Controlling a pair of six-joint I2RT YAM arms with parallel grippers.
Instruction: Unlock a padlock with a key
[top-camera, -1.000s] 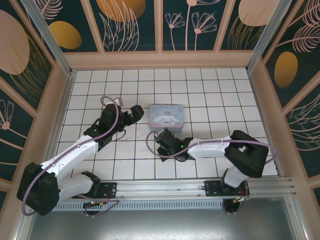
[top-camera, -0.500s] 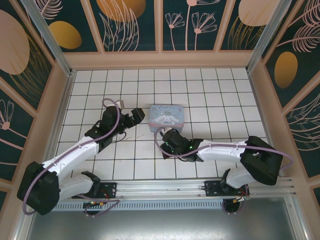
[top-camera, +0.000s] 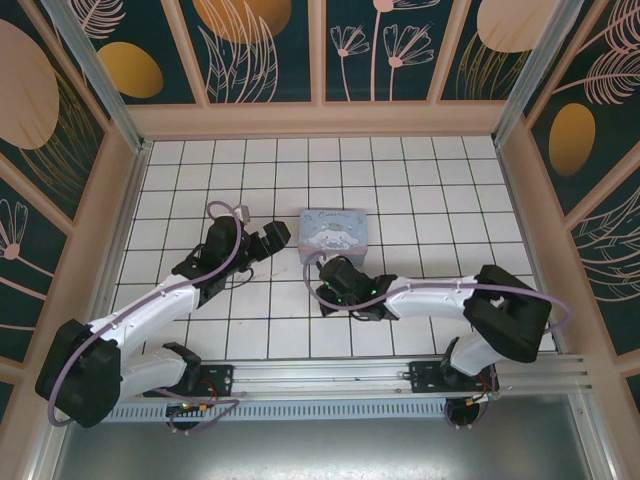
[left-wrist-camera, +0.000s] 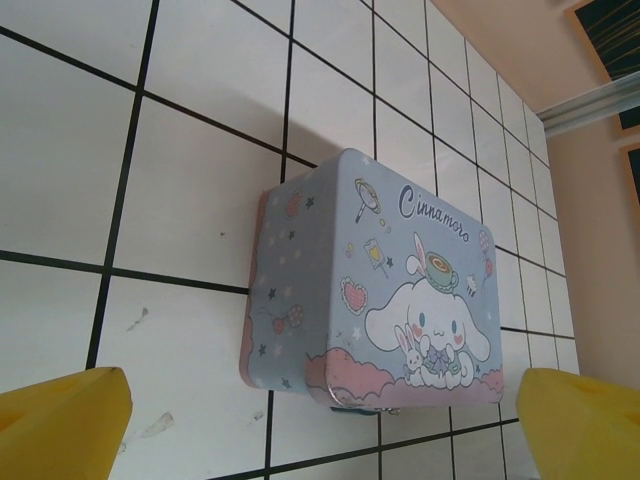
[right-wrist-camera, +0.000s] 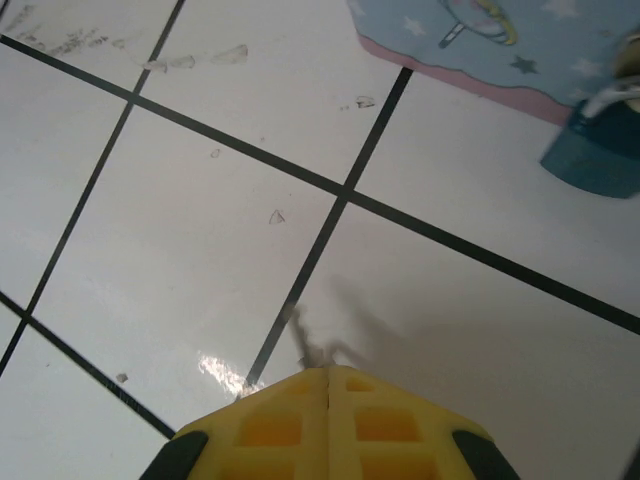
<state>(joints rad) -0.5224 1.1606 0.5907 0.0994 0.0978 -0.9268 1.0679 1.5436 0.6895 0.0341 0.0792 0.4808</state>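
Observation:
The padlock (right-wrist-camera: 598, 152), a small dark blue-grey body with a metal shackle, hangs at the front edge of the pale blue cartoon tin (top-camera: 336, 234). In the left wrist view the padlock (left-wrist-camera: 366, 408) peeks out under the tin (left-wrist-camera: 400, 280). My right gripper (right-wrist-camera: 328, 372) is shut on the key (right-wrist-camera: 300, 338), a thin dark sliver sticking out of the yellow fingertips just above the tile. It points left of the padlock, with a gap between them. My left gripper (left-wrist-camera: 325, 425) is open, its yellow fingers (left-wrist-camera: 65, 420) wide apart, facing the tin's left side. In the top view the left gripper (top-camera: 273, 238) sits left of the tin and the right gripper (top-camera: 330, 284) just in front of it.
The floor is white tiles with black grout lines (top-camera: 400, 190), walled on three sides by tall patterned panels in wooden frames (top-camera: 320, 120). A metal rail (top-camera: 400, 375) runs along the near edge by the arm bases. Small scuff marks (right-wrist-camera: 190, 60) dot the tiles.
My right arm swung its elbow outward and back, and its gripper with the key ended slightly closer to the tin's front. My left gripper sank a little.

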